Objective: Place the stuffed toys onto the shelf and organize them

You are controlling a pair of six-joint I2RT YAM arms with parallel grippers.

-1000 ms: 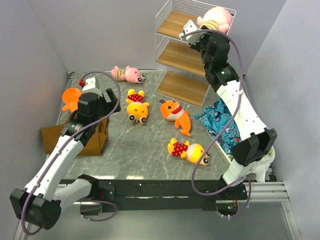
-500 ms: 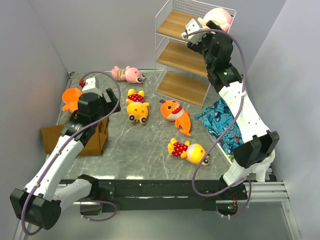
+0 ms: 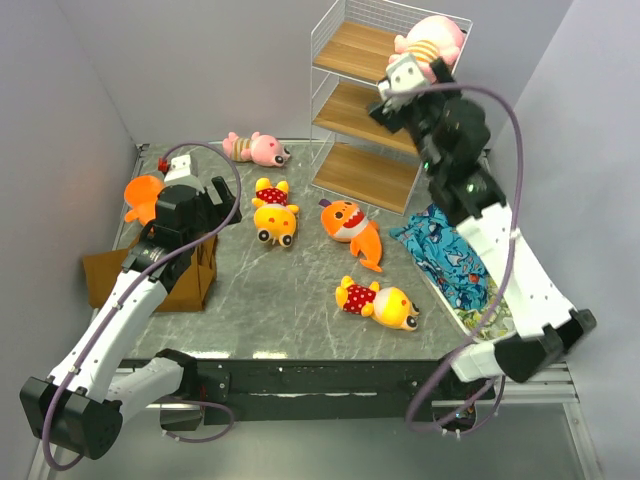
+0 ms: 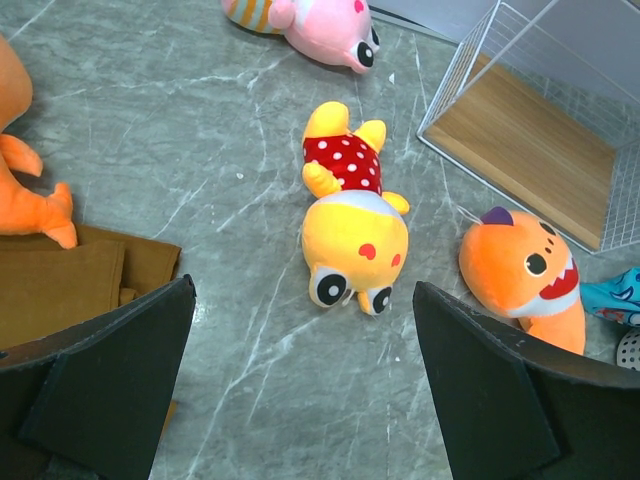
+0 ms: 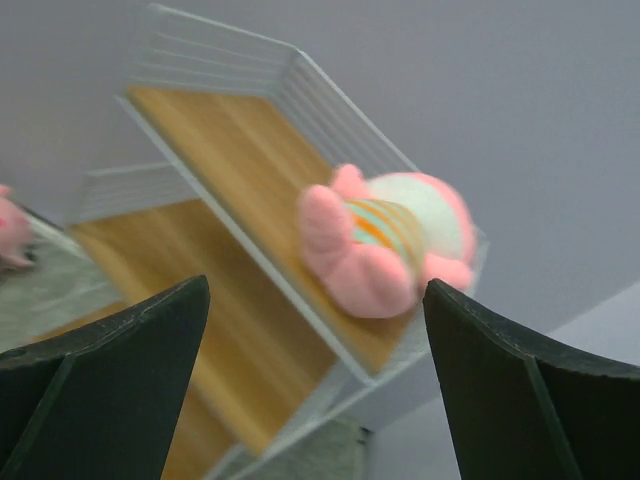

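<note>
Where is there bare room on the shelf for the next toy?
Top board: bare from the left wire side to the pink toy at its right end. Middle board and bottom board show bare wood. Crowded top right, where the right arm hangs by the toy.

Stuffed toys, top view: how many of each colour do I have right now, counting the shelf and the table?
Pink: 2, a pink toy on the shelf and another on the table
Orange: 2, an orange fish at the table's left edge, another mid-table
Yellow: 2, a yellow toy and another, both on the table
Total: 6
</note>
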